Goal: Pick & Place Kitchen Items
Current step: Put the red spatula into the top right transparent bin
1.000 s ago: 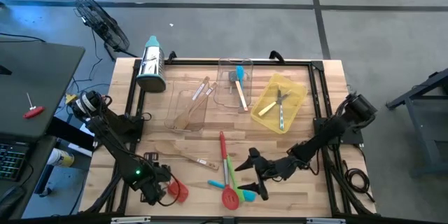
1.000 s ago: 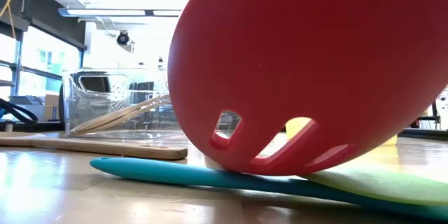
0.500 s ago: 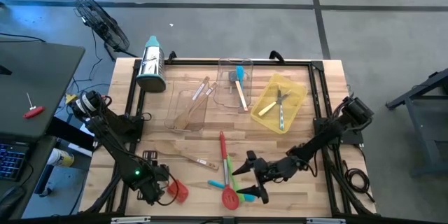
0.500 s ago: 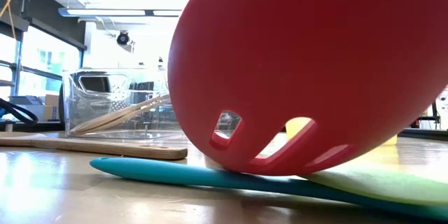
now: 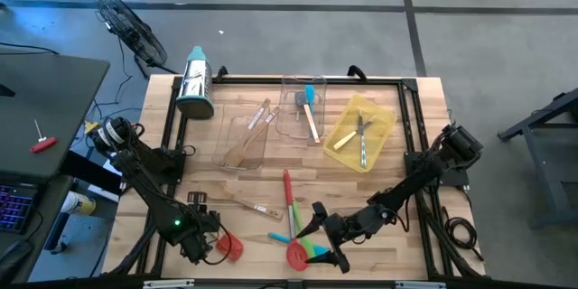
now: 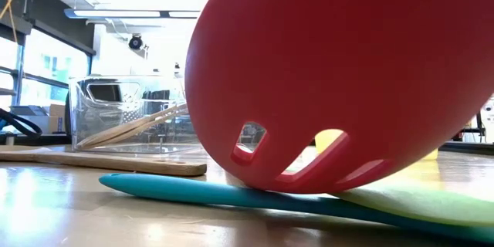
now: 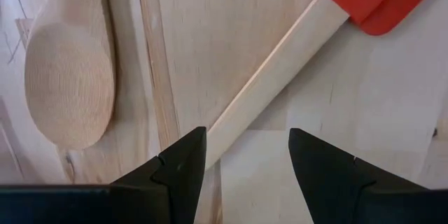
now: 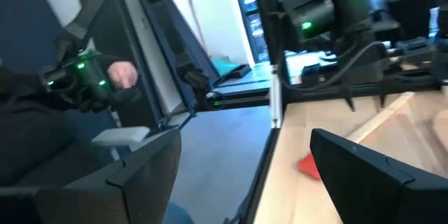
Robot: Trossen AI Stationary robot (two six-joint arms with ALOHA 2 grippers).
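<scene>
Since the right pincer (image 5: 321,237) is hanging wide open right over the little heap of spatulas at about 6 o'clock on the table (image 5: 424,108), the obvious risk is grabbing more than one thing. That pile is a red slotted spatula (image 5: 295,254), a teal spatula (image 5: 282,236) and a green spatula (image 5: 318,253), all crossing or touching each other, and from the low view the red head (image 6: 340,85) sits right on top of the teal one (image 6: 224,193). If the fingers come down there, I'd guess they catch two handles at once, or lift one and flick its neighbours toward the near edge.

Over at 7 o'clock the left pincer (image 7: 245,155) is open too, with the pale handle of a red scraper (image 7: 269,77) running in between its fingers and a wooden spoon (image 7: 70,84) just beside. The handle lies at an angle to the fingers, so closing now might pinch it off-centre and let it swing, or nudge the spoon.

Other utensils already sit in the clear trays (image 5: 244,140) and the yellow tray (image 5: 361,131) around 12 o'clock. Both arms are near the front edge, though still well apart.
</scene>
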